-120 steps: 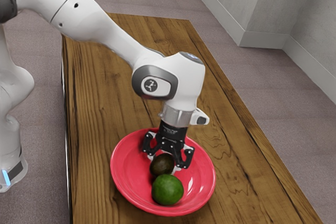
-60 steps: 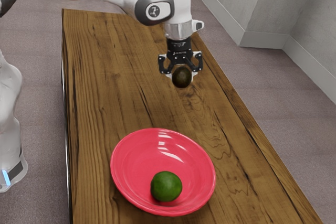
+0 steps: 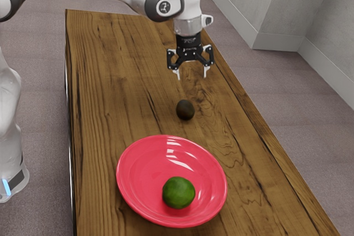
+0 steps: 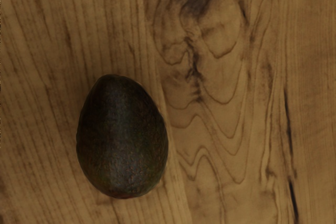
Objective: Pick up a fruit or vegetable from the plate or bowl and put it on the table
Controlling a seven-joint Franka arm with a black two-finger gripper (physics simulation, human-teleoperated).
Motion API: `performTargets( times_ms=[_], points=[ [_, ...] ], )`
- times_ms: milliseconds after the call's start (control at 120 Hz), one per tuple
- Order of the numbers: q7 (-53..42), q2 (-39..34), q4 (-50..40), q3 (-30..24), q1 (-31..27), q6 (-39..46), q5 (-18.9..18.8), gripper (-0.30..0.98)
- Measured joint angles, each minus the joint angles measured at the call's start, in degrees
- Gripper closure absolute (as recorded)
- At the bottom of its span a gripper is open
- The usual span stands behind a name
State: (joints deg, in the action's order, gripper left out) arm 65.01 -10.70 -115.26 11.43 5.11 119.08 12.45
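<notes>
An avocado (image 3: pixel 185 110) lies on the wooden table (image 3: pixel 121 81), long axis running roughly with the grain, narrow end facing away from the red plate (image 3: pixel 138 164) (a lime (image 3: pixel 178 193) rests inside). Above it, the arm's gripper (image 3: pixel 192 75) points straight down, fingers spread wide, grasping and touching nothing.

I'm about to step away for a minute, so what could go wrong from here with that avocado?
The avocado is loose below my open gripper. Being rounded, it might roll on the bare tabletop, perhaps against the red bowl. If I came down off-centre, a fingertip could knock it. A bump to the bowl might also set the green fruit rolling inside.
</notes>
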Motion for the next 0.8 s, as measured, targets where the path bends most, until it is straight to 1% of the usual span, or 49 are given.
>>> performTargets(
  times_ms=[133, 292, 333, 400, 450, 550, 608, 650, 692, 800],
  points=[
    [0.4, 0.4, 0.1, 1.7, -0.1, 0.1, 0.1, 0.02],
    [9.3, 1.4, 7.4, -5.6, 0.2, -2.4, -0.2, 0.01],
    [12.9, 2.8, 12.6, -7.6, 0.3, -5.0, -0.7, 0.01],
    [18.6, 6.9, 23.8, -9.5, 1.0, -11.1, -1.9, 0.0],
    [22.5, 8.6, 28.0, -10.1, 1.6, -15.0, -2.5, 0.0],
    [30.9, 9.2, 32.4, -12.3, 1.1, -22.8, -3.2, 0.0],
    [35.2, 9.2, 34.5, -13.1, 1.2, -26.9, -2.6, 0.0],
    [38.1, 9.3, 35.1, -13.0, 1.9, -29.2, -1.5, 0.0],
    [40.7, 9.3, 35.2, -12.6, 2.9, -31.2, -1.1, 0.0],
    [46.8, 9.5, 34.9, -11.3, 4.8, -35.0, -2.2, 0.0]
  ],
)
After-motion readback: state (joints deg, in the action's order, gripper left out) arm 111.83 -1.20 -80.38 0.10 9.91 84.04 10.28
